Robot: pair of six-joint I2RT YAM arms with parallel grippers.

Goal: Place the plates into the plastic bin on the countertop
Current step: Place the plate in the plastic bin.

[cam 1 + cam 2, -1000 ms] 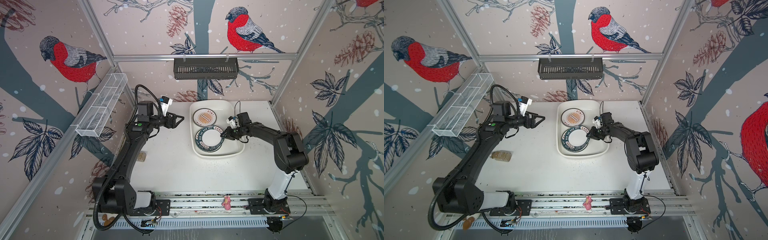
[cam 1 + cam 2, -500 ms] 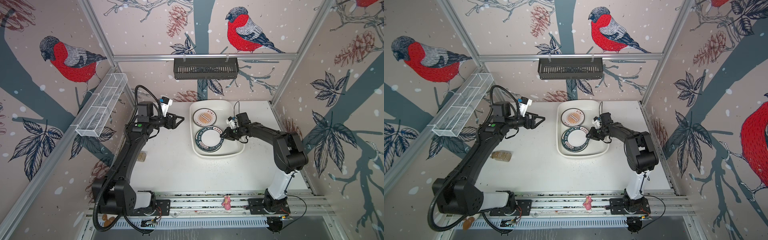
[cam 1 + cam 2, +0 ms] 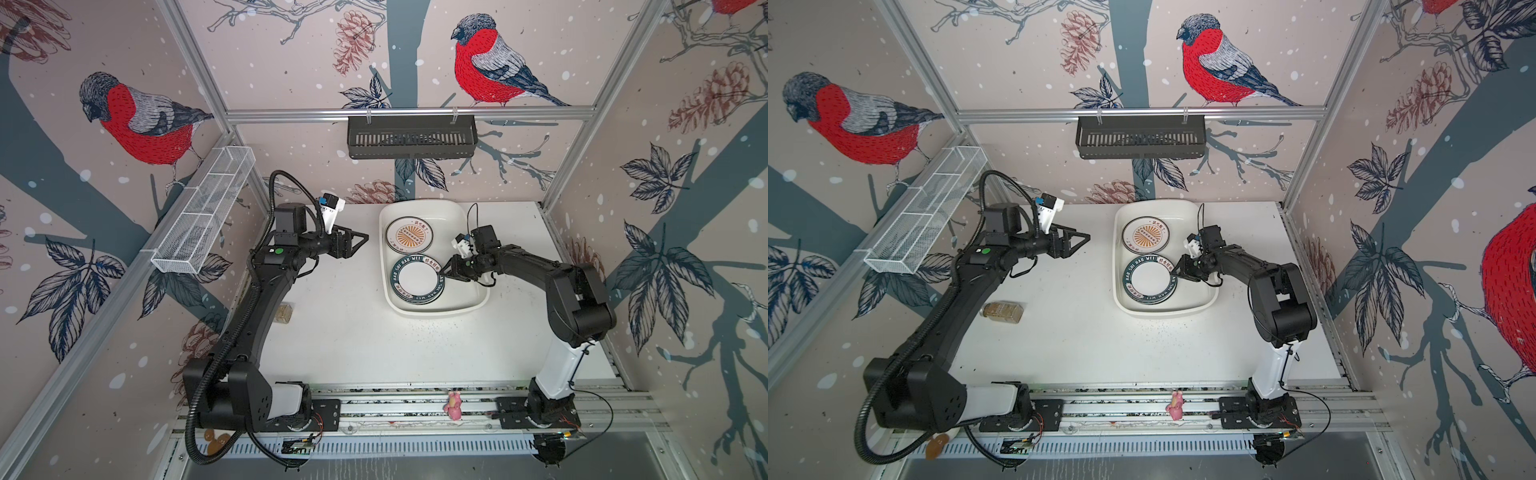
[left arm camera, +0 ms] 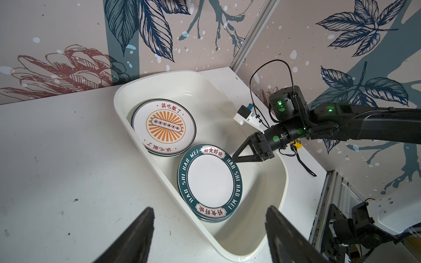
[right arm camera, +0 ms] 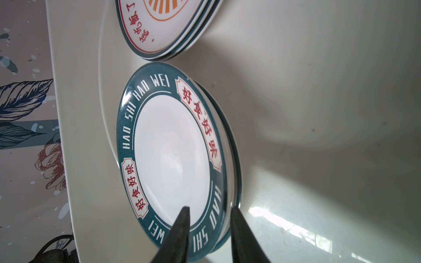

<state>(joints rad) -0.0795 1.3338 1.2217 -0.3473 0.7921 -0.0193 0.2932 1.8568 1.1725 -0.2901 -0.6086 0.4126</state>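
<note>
the right end effector (image 3: 444, 273) has eased its jaws a little apart, astride the right rim of the top dark-green-rimmed round plate (image 3: 417, 277). on the white speckled surface (image 3: 353, 332), the white rectangular plastic bin (image 3: 467, 293) sits far, right of centre, with that plate stacked at its near end and cream orange-sunburst plates (image 3: 409, 236) at its far end. the left end effector (image 3: 365, 238) hovers left of the bin, wide open, empty.
</note>
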